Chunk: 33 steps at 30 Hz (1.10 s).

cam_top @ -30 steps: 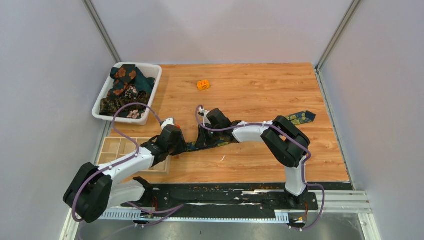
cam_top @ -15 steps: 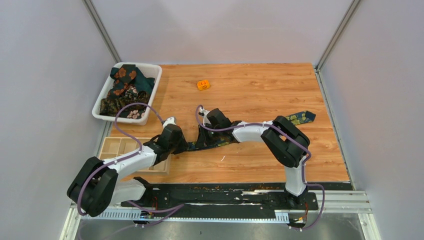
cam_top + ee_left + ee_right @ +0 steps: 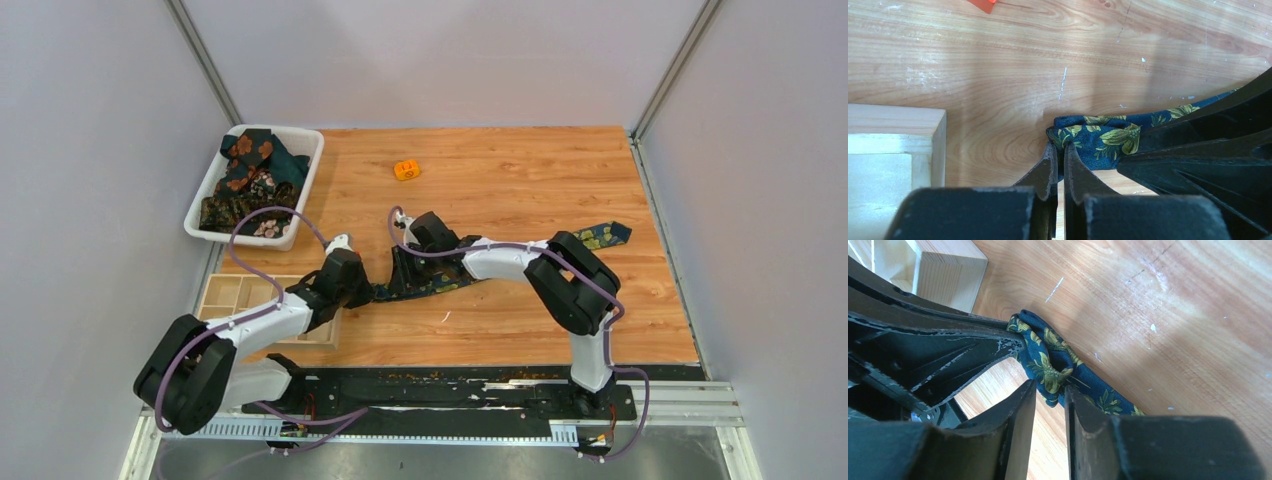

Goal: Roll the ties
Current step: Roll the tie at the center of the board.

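Observation:
A navy tie with yellow-green flowers (image 3: 606, 236) lies across the wooden table, running from the right side to the middle. Its left end is bunched into a small fold (image 3: 1095, 135), which also shows in the right wrist view (image 3: 1048, 362). My left gripper (image 3: 1058, 149) is shut on that fold from the left. My right gripper (image 3: 1049, 386) meets it from the other side, jaws narrowly apart and opening around the fold. In the top view both grippers, left (image 3: 368, 290) and right (image 3: 405, 272), nearly touch. Other ties (image 3: 250, 180), dark green with orange and pinkish blooms, lie heaped in a bin.
The white bin (image 3: 303, 192) stands at the back left. A wooden compartment box (image 3: 225, 296) sits just left of my left gripper, also seen in the left wrist view (image 3: 893, 135). A small orange cube (image 3: 406, 170) lies further back.
The left arm's elbow drew back a little. My right gripper rose slightly, and the tie behind it bows a bit more.

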{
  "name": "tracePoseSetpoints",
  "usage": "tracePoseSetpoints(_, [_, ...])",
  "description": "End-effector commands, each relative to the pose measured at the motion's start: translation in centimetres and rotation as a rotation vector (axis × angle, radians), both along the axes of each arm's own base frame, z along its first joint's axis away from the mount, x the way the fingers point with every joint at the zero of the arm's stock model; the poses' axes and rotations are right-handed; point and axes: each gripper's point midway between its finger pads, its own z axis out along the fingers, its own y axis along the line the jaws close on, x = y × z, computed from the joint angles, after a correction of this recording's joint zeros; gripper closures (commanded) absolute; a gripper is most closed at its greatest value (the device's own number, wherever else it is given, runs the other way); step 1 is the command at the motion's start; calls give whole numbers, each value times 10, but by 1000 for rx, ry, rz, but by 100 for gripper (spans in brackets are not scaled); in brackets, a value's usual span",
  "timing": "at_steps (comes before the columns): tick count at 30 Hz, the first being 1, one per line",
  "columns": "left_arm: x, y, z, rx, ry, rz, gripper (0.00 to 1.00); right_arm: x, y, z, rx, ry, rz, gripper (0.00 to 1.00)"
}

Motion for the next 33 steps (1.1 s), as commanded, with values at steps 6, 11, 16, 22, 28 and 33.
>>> tracePoseSetpoints(6, [-9, 11, 3, 41, 36, 16, 100, 7, 17, 66, 38, -120, 16, 76])
tracePoseSetpoints(11, [-10, 13, 9, 41, 32, 28, 100, 2, 29, 51, 20, -100, 29, 88])
tracePoseSetpoints(16, [-11, 15, 14, 38, 26, 38, 100, 1, 31, 27, -17, -73, 23, 95])
tracePoseSetpoints(22, [-11, 16, 21, 29, 17, 49, 100, 1, 29, 5, -53, -52, 17, 97])
tracePoseSetpoints(28, [-9, 14, 29, 16, 6, 49, 100, 0, 27, -6, -70, -39, 15, 98])
tracePoseSetpoints(33, [-9, 12, 35, 8, 3, 44, 100, 0, 27, -4, -71, -41, 14, 98])
